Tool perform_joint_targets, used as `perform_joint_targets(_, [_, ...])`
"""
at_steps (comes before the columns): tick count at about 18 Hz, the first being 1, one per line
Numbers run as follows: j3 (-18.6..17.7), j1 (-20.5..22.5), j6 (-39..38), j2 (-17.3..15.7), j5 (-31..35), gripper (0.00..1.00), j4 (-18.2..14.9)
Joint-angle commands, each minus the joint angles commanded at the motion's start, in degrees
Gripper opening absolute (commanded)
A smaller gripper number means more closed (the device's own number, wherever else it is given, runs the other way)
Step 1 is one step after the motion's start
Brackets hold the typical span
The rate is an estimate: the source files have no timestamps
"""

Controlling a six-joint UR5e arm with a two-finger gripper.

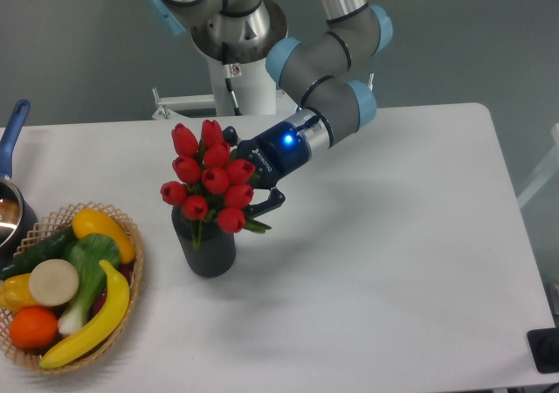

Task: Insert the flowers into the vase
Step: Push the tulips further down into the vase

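**Tulips over the vase mouth, claw at their right side**

Flowers point(210, 176) sit left of centre in frame, red heads bunched directly above the vase point(206, 249), stems running down into its mouth; how deep they go is hidden by the rim and the leaves. Bunch leans slightly, heads tipped toward upper left, long axis close to vertical. Gripper point(258, 188) comes in from the right, from the upper-centre arm, fingers reaching behind the blooms at stem level. Fingers have opened — the lower one shows beside the blooms, so it has let go of the stems. Vase stands upright on the white table point(393, 236), just right of the wicker basket point(131, 275) at lower left. Judgement: insertion looks nearly done; next move turns on the stems lying left of the claw, so a clean exit would go rightward, away from the bunch.
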State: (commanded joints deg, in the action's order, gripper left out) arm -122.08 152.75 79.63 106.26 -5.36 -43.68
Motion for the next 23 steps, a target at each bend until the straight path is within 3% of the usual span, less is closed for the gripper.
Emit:
perform_joint_targets(6, [0.1,0.1,-0.1,-0.2,0.1,0.99,0.0])
perform_joint_targets(11, [0.1,0.1,-0.1,-1.2,0.5,1.0,0.0])
perform_joint_targets(23, [0.3,0.1,-0.3,-4.7,13.5,1.0,-0.1])
